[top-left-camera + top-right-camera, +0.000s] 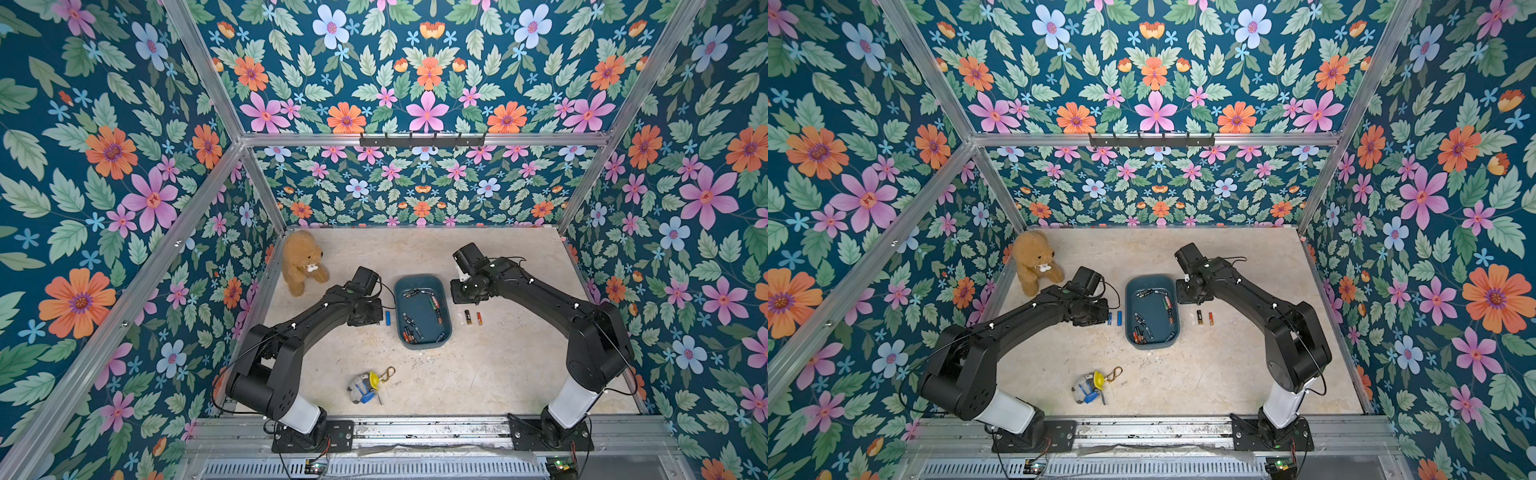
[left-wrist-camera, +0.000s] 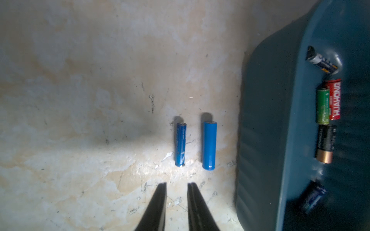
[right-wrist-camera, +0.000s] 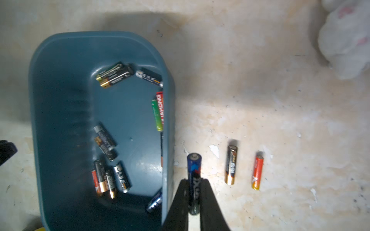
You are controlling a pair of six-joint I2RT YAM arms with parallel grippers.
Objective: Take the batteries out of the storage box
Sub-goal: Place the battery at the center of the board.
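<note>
Your right claw (image 3: 194,183) pinched a dark blue battery (image 3: 193,166) just beside the storage box (image 3: 60,90), where most batteries (image 3: 104,140) lay. Your left claw (image 2: 177,185) stood slightly parted, empty, near two blue batteries (image 2: 209,146) on the table (image 2: 80,120)

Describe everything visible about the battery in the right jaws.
The battery is a slim dark-blue cylinder, glossy label with red and white print, metal cap at its free end. The right jaws are shut on its other half. It sits just outside the box wall, parallel to it; contact with the table cannot be told.
</note>
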